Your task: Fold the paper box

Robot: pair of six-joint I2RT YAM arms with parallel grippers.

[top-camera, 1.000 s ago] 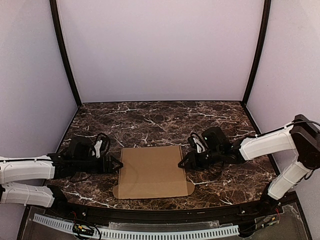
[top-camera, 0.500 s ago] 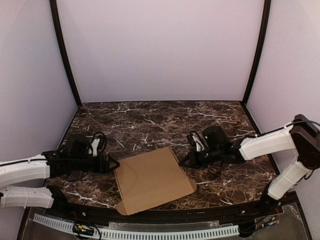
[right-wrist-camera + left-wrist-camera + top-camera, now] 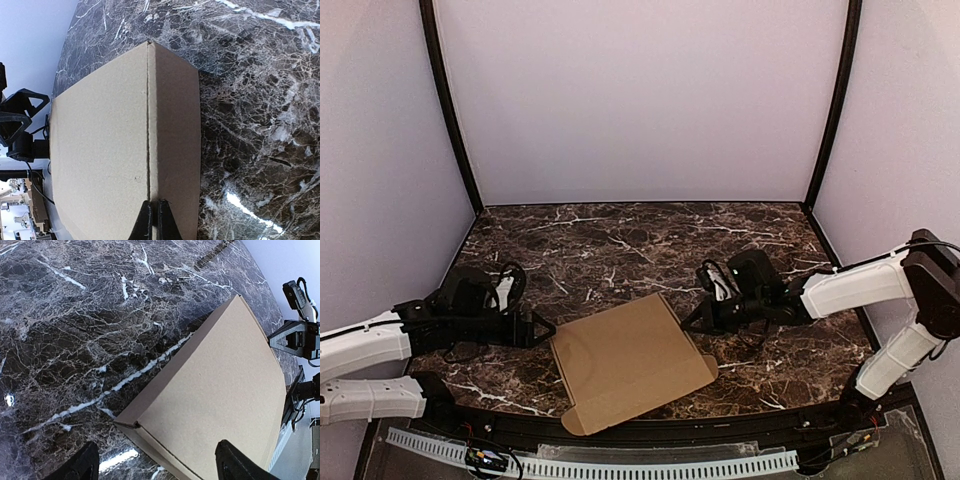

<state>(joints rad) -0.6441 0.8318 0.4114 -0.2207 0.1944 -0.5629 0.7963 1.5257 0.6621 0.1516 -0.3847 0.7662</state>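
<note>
The paper box is a shallow, closed brown cardboard box lying skewed on the marble table, one corner pointing at the front edge. In the left wrist view the paper box shows its near corner between my spread fingers. My left gripper is open just off the box's left corner, not touching it. The left gripper holds nothing. My right gripper is shut, its tips against the box's right edge. In the right wrist view the right gripper meets the seam between the top and side wall of the paper box.
The dark marble table is walled in by white panels with black posts at the back corners. A white cable rail runs along the front edge below the arm bases.
The box has turned counterclockwise and its near corner has slid toward the front edge. The right gripper has shut at the box's right edge. The left gripper has opened wider and drawn back left.
</note>
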